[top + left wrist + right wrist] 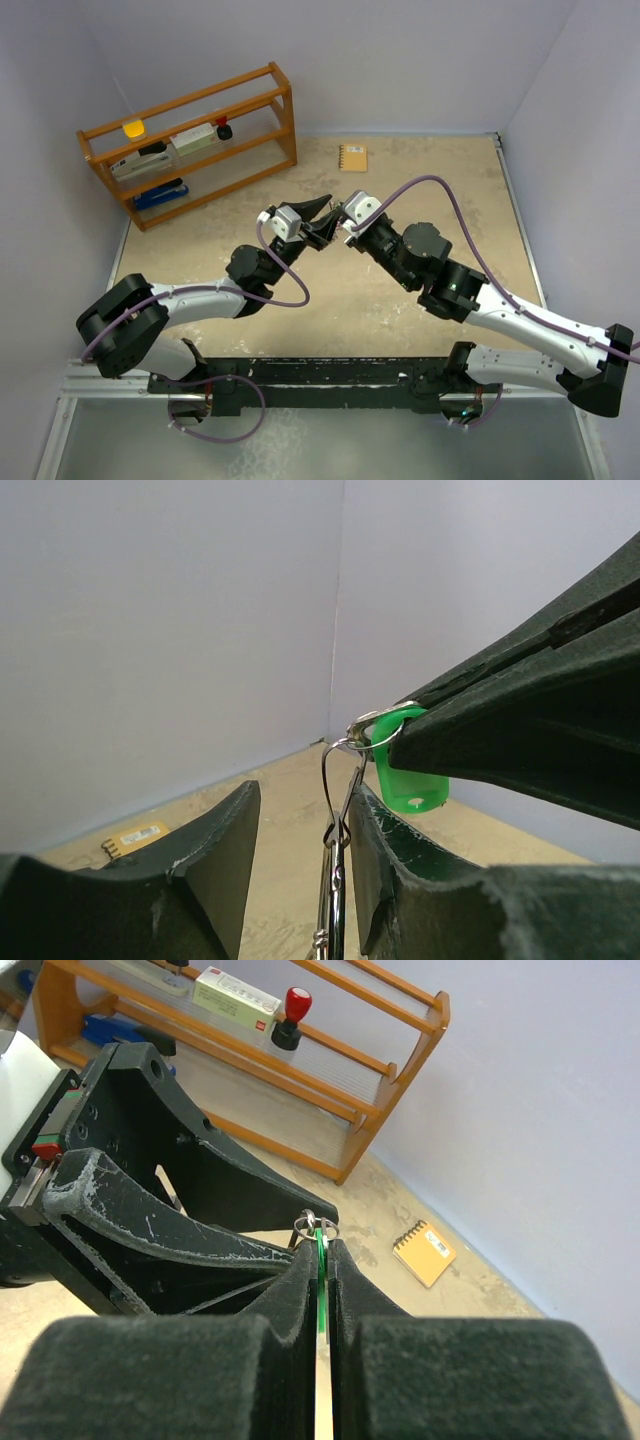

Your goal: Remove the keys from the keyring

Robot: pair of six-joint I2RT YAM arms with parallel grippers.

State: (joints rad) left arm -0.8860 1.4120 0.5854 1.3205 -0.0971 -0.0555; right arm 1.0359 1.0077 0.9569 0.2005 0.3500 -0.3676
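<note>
A green-headed key (pixel 408 785) hangs in the air, and my right gripper (pixel 322 1250) is shut on it edge-on, the green plastic (pixel 321 1285) pinched between the pads. A small silver ring (pixel 318 1226) sticks out past the fingertips. From it the thin silver keyring (pixel 334 884) runs down between the fingers of my left gripper (pixel 305 790), which stands open; the wire leans on the right finger only. In the top view both grippers, left (pixel 318 222) and right (pixel 338 222), meet tip to tip above mid-table. Other keys are hidden.
A tan spiral notebook (pixel 353 157) lies on the table behind the grippers. A wooden rack (pixel 190 140) at the back left holds a red-knobbed stamp (pixel 294 1010), a box and other small items. Walls close in the table at the back and right.
</note>
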